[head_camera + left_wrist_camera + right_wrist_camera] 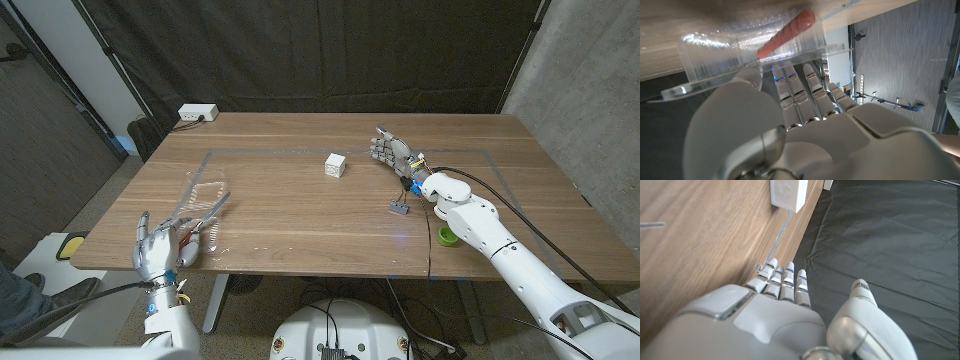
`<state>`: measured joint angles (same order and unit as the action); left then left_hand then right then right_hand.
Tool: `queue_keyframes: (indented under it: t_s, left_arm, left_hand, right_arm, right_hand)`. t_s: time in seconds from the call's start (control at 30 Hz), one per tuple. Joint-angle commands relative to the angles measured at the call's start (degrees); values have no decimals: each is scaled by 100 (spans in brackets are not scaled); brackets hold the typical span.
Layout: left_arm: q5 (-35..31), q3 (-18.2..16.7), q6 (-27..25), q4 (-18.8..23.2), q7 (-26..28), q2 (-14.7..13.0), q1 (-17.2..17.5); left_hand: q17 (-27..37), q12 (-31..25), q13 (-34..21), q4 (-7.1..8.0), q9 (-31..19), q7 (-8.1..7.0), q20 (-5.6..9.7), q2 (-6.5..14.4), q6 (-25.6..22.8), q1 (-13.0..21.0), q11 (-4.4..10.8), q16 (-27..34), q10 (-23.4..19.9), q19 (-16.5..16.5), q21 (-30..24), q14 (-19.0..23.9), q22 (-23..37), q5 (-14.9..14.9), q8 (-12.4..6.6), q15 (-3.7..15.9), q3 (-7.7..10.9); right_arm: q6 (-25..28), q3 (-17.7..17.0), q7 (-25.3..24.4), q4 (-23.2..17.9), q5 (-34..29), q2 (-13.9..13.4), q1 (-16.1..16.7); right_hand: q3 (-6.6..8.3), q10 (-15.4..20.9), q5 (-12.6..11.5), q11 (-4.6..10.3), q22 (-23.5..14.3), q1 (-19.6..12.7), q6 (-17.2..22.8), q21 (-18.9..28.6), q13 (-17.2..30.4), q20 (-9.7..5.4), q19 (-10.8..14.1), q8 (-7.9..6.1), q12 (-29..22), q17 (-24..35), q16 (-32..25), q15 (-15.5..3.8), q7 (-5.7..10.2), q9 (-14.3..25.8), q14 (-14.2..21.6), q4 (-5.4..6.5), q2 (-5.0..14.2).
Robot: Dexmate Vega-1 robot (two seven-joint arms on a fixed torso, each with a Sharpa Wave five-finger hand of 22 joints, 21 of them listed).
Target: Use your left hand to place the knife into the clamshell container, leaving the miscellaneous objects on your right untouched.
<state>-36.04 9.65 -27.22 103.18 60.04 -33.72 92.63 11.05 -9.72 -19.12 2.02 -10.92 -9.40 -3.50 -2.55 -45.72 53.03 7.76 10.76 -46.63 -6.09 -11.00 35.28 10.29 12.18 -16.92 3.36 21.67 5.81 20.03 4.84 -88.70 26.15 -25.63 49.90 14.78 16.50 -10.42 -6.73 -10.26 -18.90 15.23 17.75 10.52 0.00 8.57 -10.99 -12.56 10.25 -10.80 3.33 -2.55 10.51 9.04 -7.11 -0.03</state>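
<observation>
The clear clamshell container (203,203) lies on the left side of the table. The knife's red handle (190,236) shows at the container's near end. In the left wrist view the red handle (787,32) is seen through the clear plastic container (715,55). My left hand (158,248) is at the table's near left edge, just short of the container, with its fingers (800,90) straight, apart and holding nothing. My right hand (392,152) is on the far right side of the table, fingers spread, holding nothing.
A white cube (335,165) sits mid-table, left of my right hand, and shows as the white cube (787,192) beyond that hand's fingers. A small grey object (401,208) and a green roll (446,237) lie by my right forearm. A white power strip (197,114) sits at the far left edge.
</observation>
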Motion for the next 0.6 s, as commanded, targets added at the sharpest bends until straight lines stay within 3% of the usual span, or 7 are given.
queue_keyframes:
  t_s: [0.03,0.4,0.5,0.6]
  left_arm:
    - [-100,-39,143,255,133,-31,-11]
    - [-405,-133,86,1095,5,11,27]
    - [-241,-216,227,1338,-225,66,12]
    - [12,-310,372,1601,-624,103,4]
  left_hand:
    - [25,-81,13,85,-12,72,-26,0,-87,-123,62,17,3,55,-6,-21,30,71,-8,163,-14]
    - [39,-172,0,157,-14,165,-51,70,-494,-204,177,77,-47,66,-40,-7,34,102,-139,265,14]
    - [41,-174,-4,175,-13,169,-48,90,-458,-223,181,68,-33,26,-60,-54,35,102,-117,257,22]
    - [53,-114,-13,268,-15,191,-81,129,-187,-354,101,30,260,66,-59,-256,39,81,22,144,6]
  right_arm:
    - [-110,-69,-24,-18,44,17,78]
    - [-294,-195,-67,-110,110,-6,242]
    - [-373,-220,-37,-98,127,-16,278]
    - [-417,-266,-30,-115,182,-15,330]
  right_hand:
    - [-2,51,-38,1,-24,-7,52,-24,29,31,53,-30,6,9,5,48,24,35,9,-6,42]
    - [-4,57,-38,-2,-25,-11,59,-42,30,39,58,-30,4,9,8,48,36,35,6,-8,46]
    - [-5,64,-37,-13,-25,-12,55,-46,30,39,60,-28,2,9,7,49,38,35,8,-8,47]
    - [-6,61,-37,-7,-26,-11,51,-51,30,40,60,-27,3,9,7,45,42,35,9,-8,47]
